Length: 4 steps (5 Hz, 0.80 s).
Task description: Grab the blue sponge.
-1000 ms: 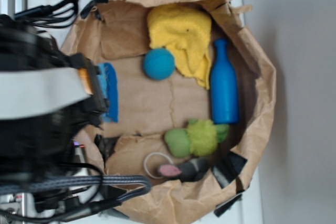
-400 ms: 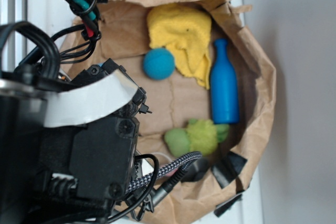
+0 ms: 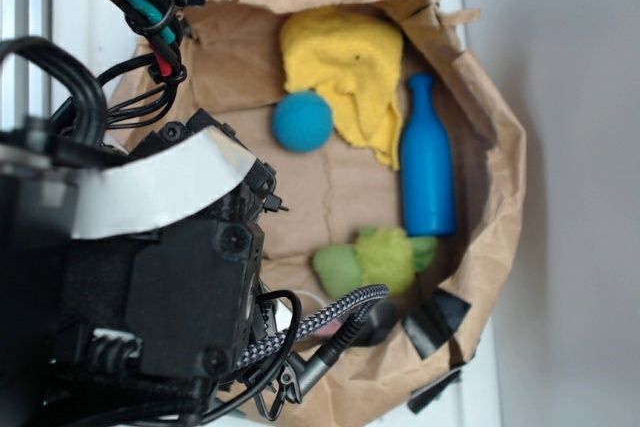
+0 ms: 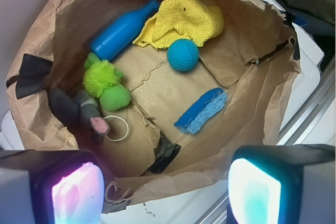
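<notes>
Swinging over the paper bag (image 3: 500,147), the arm now hides the blue sponge (image 4: 201,112) from the exterior view, while the gripper (image 4: 160,187) hangs above with fingers spread and empty — the sponge lies flat just below the teal ball (image 4: 183,54), not yet grasped.

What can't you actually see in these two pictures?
- Sponge: plain in the wrist view, but in the exterior view the arm covers it.
- Grey toy: in the exterior view mostly behind the arm and cable.
- Fingers: only two blurred, glowing ends at the wrist view's bottom edge, far apart; the tips are cut off.
- Bag: its left side is hidden by the arm in the exterior view.
</notes>
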Available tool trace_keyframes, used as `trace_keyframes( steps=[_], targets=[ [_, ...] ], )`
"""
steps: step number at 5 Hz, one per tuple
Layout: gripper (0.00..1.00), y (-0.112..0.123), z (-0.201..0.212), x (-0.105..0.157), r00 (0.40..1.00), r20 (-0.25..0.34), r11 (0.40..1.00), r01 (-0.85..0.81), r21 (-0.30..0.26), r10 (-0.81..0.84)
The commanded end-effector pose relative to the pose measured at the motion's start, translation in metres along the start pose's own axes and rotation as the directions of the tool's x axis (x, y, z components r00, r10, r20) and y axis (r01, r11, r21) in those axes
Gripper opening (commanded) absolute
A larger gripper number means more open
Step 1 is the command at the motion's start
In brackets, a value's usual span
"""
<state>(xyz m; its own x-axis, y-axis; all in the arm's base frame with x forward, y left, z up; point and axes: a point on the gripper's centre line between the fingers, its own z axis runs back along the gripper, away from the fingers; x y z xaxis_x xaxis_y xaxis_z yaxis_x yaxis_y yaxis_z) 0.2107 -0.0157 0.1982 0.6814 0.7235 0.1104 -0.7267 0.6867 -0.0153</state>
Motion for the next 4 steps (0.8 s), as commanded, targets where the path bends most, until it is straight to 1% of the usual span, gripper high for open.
trace_keyframes(
  steps=[1, 2, 3, 4],
  targets=[
    [1.00, 0.005, 0.008, 0.006, 0.999, 0.026, 0.999, -0.028, -0.025, 0.029],
    [1.00, 0.004, -0.013, 0.034, 0.991, 0.044, 0.992, -0.122, -0.010, 0.123],
    [1.00, 0.001, -0.033, 0.061, 0.968, 0.052, 0.970, -0.245, 0.005, 0.244],
    [1.00, -0.010, -0.044, 0.077, 0.952, 0.050, 0.953, -0.302, -0.004, 0.302]
  ],
)
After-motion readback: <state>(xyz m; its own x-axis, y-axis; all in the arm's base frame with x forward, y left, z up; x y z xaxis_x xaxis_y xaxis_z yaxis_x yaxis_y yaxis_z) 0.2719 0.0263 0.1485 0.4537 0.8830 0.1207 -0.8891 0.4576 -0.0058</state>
